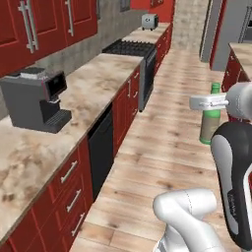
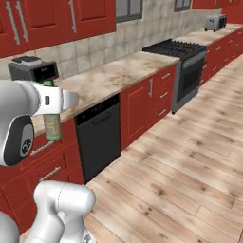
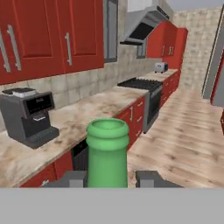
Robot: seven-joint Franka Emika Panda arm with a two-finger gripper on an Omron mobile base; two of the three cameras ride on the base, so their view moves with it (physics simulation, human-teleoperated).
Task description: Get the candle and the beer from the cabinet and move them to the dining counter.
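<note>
The beer point(image 3: 107, 148), a green glass bottle, stands upright in my gripper point(image 3: 111, 179), which is shut on it just below the neck. The dark fingertips point(image 3: 151, 178) press on both sides. In the left base view the beer point(image 1: 210, 128) hangs from the gripper point(image 1: 211, 103) above the wooden floor. In the right base view the beer point(image 2: 52, 126) and gripper point(image 2: 51, 102) show in front of the wall counter. The red cabinet point(image 1: 29, 29) on the wall has its doors shut. The candle is out of view.
A grey coffee machine point(image 1: 37, 98) stands on the marbled wall counter point(image 1: 93, 83), with a black dishwasher point(image 1: 101, 147) below. Farther along are a stove point(image 1: 130, 49) and a toaster point(image 1: 149, 20). A marbled top's corner point(image 1: 242, 51) shows at right; I cannot tell whether it is the dining counter.
</note>
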